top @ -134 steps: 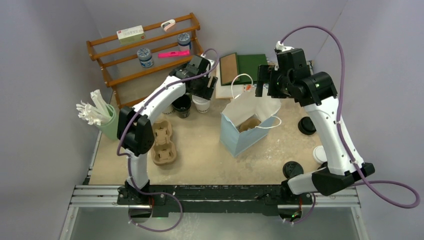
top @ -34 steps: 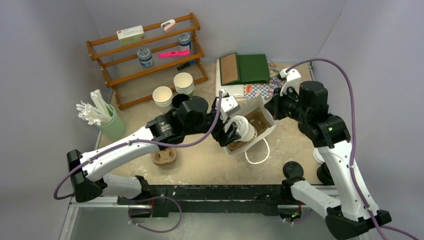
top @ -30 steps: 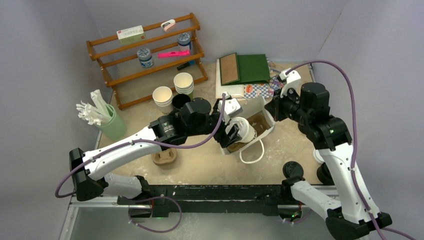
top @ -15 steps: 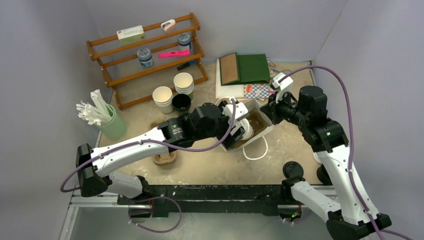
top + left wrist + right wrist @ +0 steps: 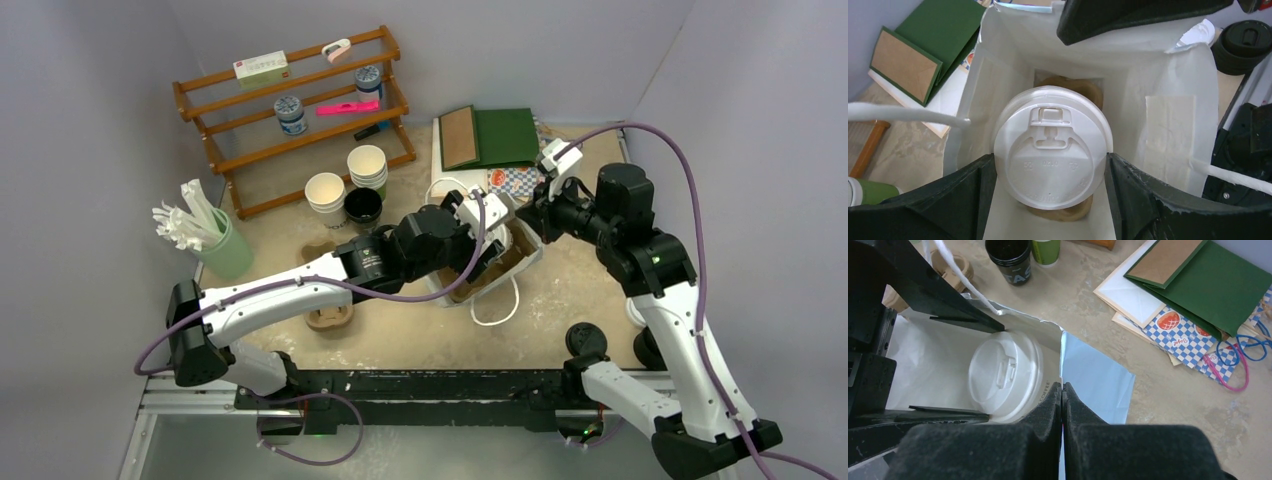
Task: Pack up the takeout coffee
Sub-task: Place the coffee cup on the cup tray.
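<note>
Lidded cup (image 5: pixel 1050 152) between left fingers (image 5: pixel 943 205), bag (image 5: pixel 1168 115) walls close; right fingers (image 5: pixel 1038 440) pinch rim.

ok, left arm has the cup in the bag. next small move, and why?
Probably lower the white-lidded cup straight down: it hangs inside the bag over the brown carrier, left jaws clamped on it, right jaws pinching the bag's rim open.

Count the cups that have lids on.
1: the white-lidded cup inside the paper bag, held in the left claw. Others could be hidden behind the arms.
</note>
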